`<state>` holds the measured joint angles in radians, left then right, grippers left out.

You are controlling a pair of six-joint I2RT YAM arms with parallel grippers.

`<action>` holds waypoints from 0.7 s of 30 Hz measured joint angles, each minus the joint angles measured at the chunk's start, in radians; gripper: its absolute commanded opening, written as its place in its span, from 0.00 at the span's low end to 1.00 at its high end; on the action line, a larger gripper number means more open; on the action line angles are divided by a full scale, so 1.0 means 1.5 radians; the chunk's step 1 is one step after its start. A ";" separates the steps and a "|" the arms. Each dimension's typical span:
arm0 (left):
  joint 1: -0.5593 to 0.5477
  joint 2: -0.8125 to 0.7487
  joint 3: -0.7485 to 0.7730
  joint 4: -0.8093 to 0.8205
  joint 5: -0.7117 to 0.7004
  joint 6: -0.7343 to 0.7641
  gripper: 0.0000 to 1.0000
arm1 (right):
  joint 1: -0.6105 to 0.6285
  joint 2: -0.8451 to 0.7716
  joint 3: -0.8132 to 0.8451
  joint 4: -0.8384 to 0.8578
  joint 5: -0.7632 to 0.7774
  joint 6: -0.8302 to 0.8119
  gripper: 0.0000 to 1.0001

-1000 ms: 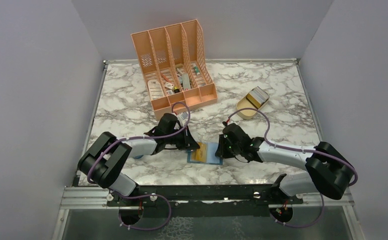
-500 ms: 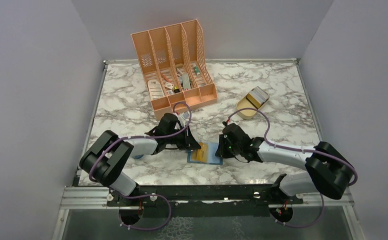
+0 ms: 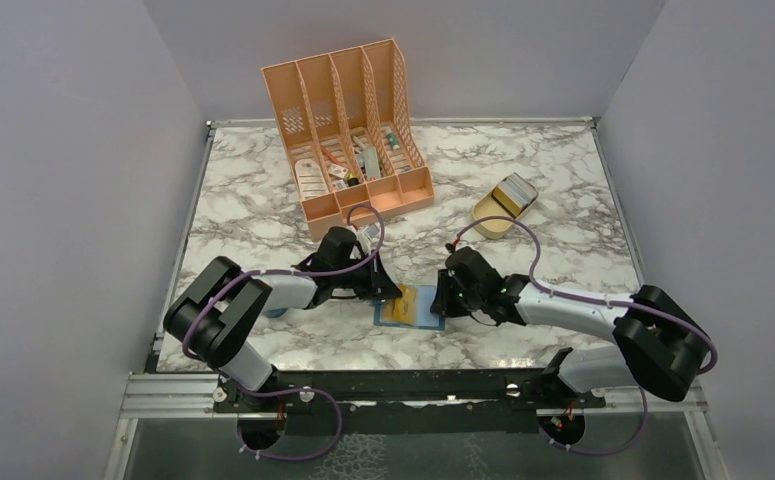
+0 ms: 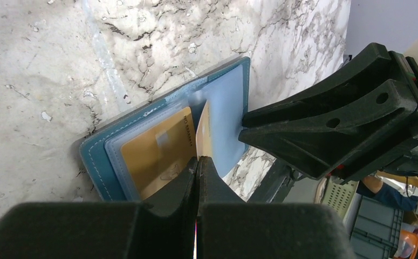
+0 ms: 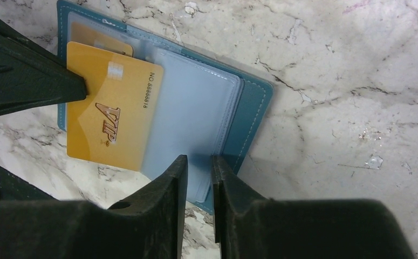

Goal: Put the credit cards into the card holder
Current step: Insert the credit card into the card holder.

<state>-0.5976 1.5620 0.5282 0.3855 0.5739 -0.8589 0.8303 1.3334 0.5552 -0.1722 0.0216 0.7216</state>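
At the front of the table (image 3: 263,225), the open card holder (image 3: 410,307) is laid flat. A gold credit card (image 5: 112,113) is pinched on edge over it by the closed left fingers (image 4: 187,181). The right fingers (image 5: 169,186) are set narrowly apart at its edge; whether it is gripped cannot be told.

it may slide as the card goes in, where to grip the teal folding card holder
Teal folding card holder: likely pinch its bare outer edge, from opposite the left gripper; it lies open flat and that gripper holds the gold plastic card over the other half.
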 measured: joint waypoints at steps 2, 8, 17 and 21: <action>0.000 0.002 0.000 0.002 -0.002 0.001 0.00 | 0.000 -0.005 0.000 -0.010 0.000 0.001 0.27; 0.000 0.010 -0.002 0.012 -0.005 0.002 0.00 | 0.000 -0.036 0.000 -0.031 -0.002 0.012 0.27; -0.008 0.024 -0.015 0.050 -0.024 0.003 0.00 | 0.000 -0.046 -0.028 0.013 -0.012 0.035 0.27; -0.011 0.024 -0.025 0.068 -0.034 0.003 0.00 | 0.000 -0.032 -0.033 0.025 -0.018 0.042 0.27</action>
<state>-0.6140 1.5974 0.4911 0.4873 0.5228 -0.8539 0.8299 1.2858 0.5053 -0.1349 -0.0051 0.7853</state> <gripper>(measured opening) 0.009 0.270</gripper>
